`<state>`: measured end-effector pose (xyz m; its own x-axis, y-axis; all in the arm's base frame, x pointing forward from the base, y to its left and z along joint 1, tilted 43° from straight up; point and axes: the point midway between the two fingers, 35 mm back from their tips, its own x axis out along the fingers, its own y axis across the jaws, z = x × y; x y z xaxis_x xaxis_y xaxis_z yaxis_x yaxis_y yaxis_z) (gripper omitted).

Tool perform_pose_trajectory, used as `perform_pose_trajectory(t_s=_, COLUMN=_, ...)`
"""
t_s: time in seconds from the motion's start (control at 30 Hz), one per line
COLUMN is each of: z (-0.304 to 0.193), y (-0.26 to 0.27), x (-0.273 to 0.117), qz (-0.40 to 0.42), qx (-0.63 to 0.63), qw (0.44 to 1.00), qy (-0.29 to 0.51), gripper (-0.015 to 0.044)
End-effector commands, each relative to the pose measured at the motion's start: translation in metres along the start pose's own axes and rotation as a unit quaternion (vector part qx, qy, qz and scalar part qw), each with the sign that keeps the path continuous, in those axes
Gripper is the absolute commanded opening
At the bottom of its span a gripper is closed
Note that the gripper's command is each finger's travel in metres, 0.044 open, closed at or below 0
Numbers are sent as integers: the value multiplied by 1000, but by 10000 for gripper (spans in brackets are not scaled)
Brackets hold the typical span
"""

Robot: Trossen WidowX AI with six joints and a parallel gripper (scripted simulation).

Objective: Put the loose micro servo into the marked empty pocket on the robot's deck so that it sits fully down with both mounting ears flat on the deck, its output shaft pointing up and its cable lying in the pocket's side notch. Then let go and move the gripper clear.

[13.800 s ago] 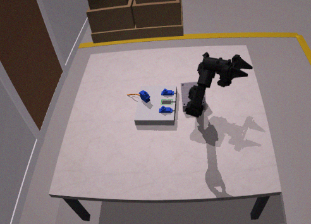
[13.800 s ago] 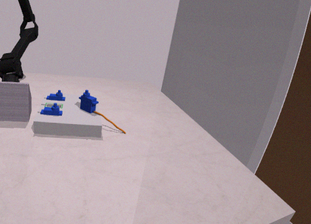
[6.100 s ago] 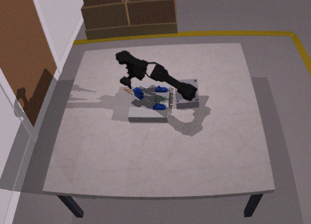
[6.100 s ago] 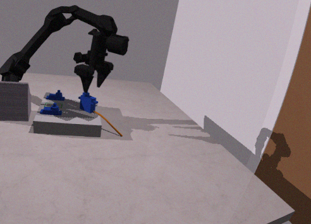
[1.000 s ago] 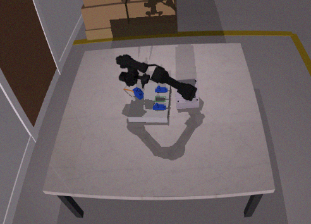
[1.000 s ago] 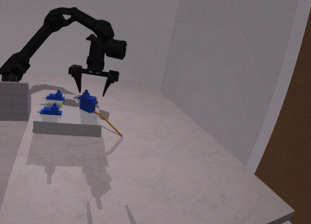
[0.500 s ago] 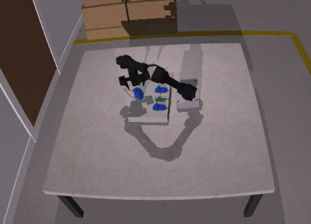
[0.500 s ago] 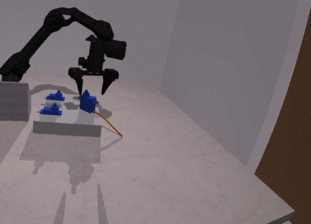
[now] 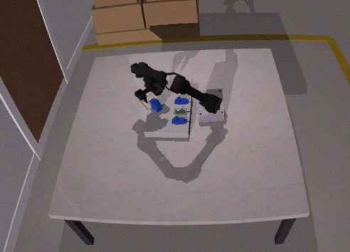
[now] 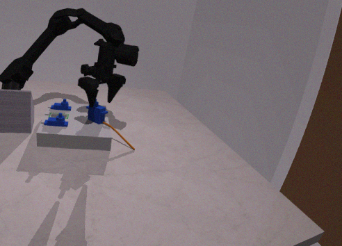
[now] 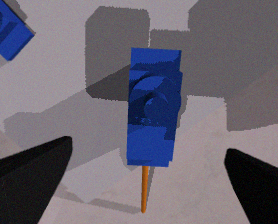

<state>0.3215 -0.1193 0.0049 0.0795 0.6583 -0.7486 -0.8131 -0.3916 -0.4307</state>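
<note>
The pale, marbled table stands beside grey walls. On it lies the flat grey deck. The blocky blue loose micro servo rests there directly beneath my gripper, its thin orange cable trailing off the edge. My arm arches over, wrist pointing down, fingers spread wide, holding nothing.

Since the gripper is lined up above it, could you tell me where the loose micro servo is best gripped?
Grip the loose servo across its two long flat sides, coming straight down. The open gripper already straddles its narrow width, which looks the surest hold, and it leaves the orange cable free at one end.
</note>
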Motion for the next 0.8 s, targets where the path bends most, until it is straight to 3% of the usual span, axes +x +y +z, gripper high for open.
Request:
perform_pose_trajectory(t_s=0.0, z=0, y=-1, x=0, qz=-3, qx=-13, qw=1000, qy=0, gripper=440)
perform_pose_trajectory(t_s=0.57, z=0, y=-1, x=20, qz=-3, qx=-14, qw=1000, qy=0, gripper=440)
perform_pose_trajectory(t_s=0.77, z=0, y=-1, x=20, qz=-3, qx=-14, qw=1000, qy=0, gripper=282)
